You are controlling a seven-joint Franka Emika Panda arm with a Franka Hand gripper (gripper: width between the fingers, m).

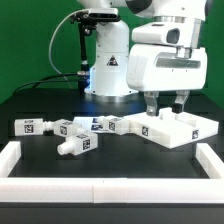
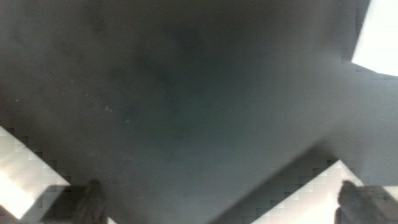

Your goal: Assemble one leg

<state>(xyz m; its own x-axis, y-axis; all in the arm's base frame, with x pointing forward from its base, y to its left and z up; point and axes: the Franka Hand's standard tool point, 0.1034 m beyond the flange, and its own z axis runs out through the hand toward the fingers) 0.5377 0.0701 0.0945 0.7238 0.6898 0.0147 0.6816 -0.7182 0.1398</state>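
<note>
Several legs [image 1: 75, 146] are lying loose on the desk [image 1: 140, 162], at the exterior view's left of the white slab [image 1: 192, 130]; the gripper [image 1: 165, 107] is hovering open, empty, above it. Likely step: approaching, next closing at the slab.

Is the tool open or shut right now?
Open: the tool has its fingers well apart, and the wrist view shows nothing held between them.

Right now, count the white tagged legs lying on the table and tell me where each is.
4. One leg far on the exterior view's left, one next to it, one nearer the camera, one beside the slab. Others may be hidden behind the gripper.
</note>
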